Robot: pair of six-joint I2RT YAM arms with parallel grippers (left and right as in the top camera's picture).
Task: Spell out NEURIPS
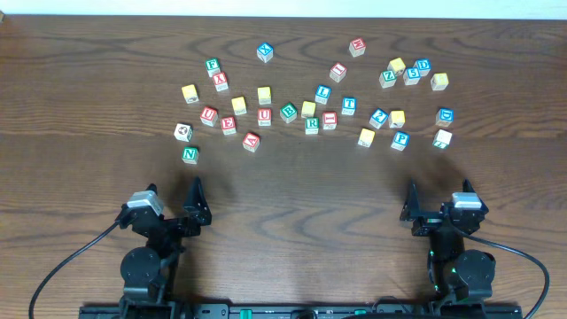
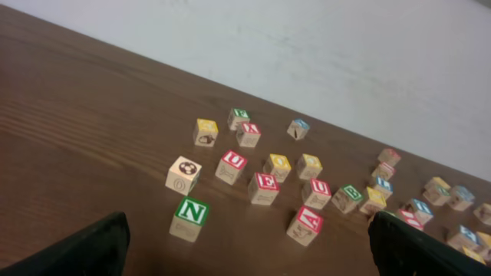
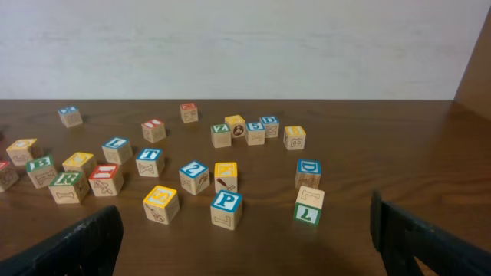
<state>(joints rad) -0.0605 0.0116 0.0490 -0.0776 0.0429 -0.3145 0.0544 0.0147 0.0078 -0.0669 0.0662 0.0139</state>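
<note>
Small wooden letter cubes lie scattered across the far half of the table. Green N [image 1: 189, 154] is the nearest on the left and also shows in the left wrist view [image 2: 190, 217]. Red E [image 1: 229, 125] and red U [image 1: 264, 116] lie behind it. Green R [image 1: 312, 125] sits mid-table. Blue P [image 1: 400, 139] and the yellow-faced S [image 1: 366, 136] lie on the right, and show in the right wrist view as P [image 3: 227, 202] and S [image 3: 159, 197]. I cannot pick out the I. My left gripper [image 1: 173, 199] and right gripper [image 1: 438, 199] are open and empty near the front edge.
Other cubes sit among them: red A [image 1: 252, 140], blue L [image 1: 322, 91], blue T [image 1: 349, 105], a picture cube [image 1: 183, 131], and a cluster at the far right [image 1: 407, 73]. A pale wall rises behind the table in both wrist views.
</note>
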